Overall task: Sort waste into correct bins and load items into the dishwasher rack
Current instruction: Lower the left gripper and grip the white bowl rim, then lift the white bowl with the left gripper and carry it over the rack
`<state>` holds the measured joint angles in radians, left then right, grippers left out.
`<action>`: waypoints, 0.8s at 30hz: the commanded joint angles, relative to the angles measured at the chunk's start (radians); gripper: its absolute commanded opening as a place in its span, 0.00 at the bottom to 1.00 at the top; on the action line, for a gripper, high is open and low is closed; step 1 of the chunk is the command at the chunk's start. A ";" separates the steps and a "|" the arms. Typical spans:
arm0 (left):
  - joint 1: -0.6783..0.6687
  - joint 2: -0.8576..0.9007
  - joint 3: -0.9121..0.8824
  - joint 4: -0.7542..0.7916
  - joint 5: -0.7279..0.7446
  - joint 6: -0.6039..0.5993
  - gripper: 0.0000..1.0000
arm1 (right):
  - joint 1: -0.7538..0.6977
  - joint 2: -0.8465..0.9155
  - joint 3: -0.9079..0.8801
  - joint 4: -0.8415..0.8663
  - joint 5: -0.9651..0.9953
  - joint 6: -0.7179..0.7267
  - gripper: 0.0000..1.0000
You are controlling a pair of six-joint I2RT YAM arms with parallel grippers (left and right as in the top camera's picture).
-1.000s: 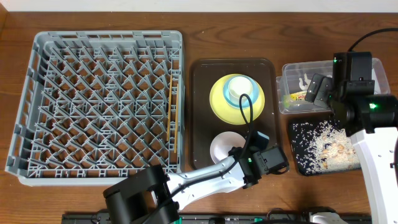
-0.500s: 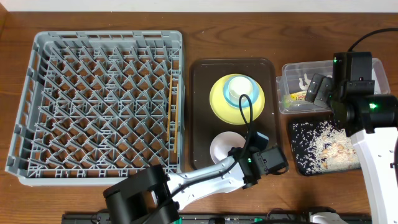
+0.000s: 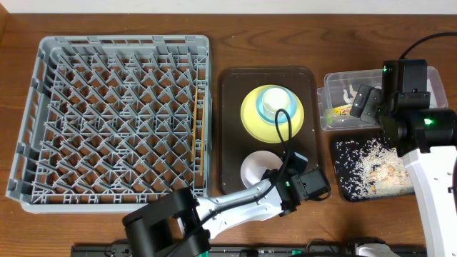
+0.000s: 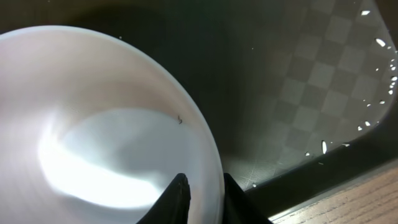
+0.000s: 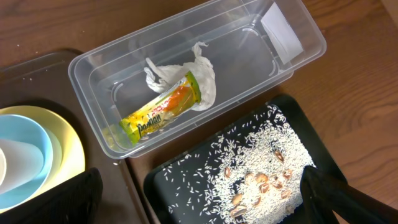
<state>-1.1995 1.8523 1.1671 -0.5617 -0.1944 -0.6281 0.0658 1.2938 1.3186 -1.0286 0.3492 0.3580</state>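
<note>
The white bowl point(image 4: 93, 137) is sitting on the dark brown serving tray point(image 4: 298, 93). We are watching the left gripper point(image 4: 200, 190) pinching its rim, with one of the fingers point(image 4: 177, 198) inside the bowl and the other outside, both closed against the edge. Beyond that gripper, on the same tray, the yellow plate point(image 3: 250, 118) is carrying the light blue bowl point(image 3: 263, 108), and the small white cup point(image 3: 277, 98) is nesting in it. Off to the gripper's left, the chopsticks point(image 3: 195, 118) are lying along the right edge of the grey dishwasher rack point(image 3: 121, 41).

The right gripper point(image 5: 202, 183) is hovering with its jaws spread wide where the two bins meet. Just ahead of it and below, the clear tub point(image 5: 298, 37) is holding the green-and-orange snack wrapper point(image 5: 163, 109) and the crumpled white tissue point(image 5: 202, 74), which are touching each other. Directly beneath the gripper, the black tray point(image 5: 163, 180) is holding the scattered rice scraps point(image 5: 261, 155), with a few brownish bits lying among them. We are seeing all of it resting on a wooden table point(image 3: 107, 18).
</note>
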 commanded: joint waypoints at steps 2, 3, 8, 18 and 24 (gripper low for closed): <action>0.002 0.014 -0.011 0.003 -0.024 0.003 0.19 | -0.001 -0.005 0.002 -0.002 0.016 -0.007 0.99; 0.002 0.014 -0.011 0.003 -0.024 0.003 0.15 | -0.001 -0.005 0.002 -0.002 0.016 -0.007 0.99; 0.002 0.005 -0.009 0.002 -0.024 0.003 0.06 | -0.001 -0.005 0.002 -0.002 0.016 -0.007 0.99; 0.043 -0.257 0.034 -0.094 0.023 0.048 0.06 | -0.001 -0.005 0.002 -0.002 0.016 -0.007 0.99; 0.277 -0.515 0.063 -0.090 0.298 0.171 0.06 | -0.001 -0.005 0.002 -0.002 0.016 -0.007 0.99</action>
<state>-1.0416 1.4387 1.1896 -0.6491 -0.0658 -0.5423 0.0658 1.2938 1.3186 -1.0286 0.3492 0.3580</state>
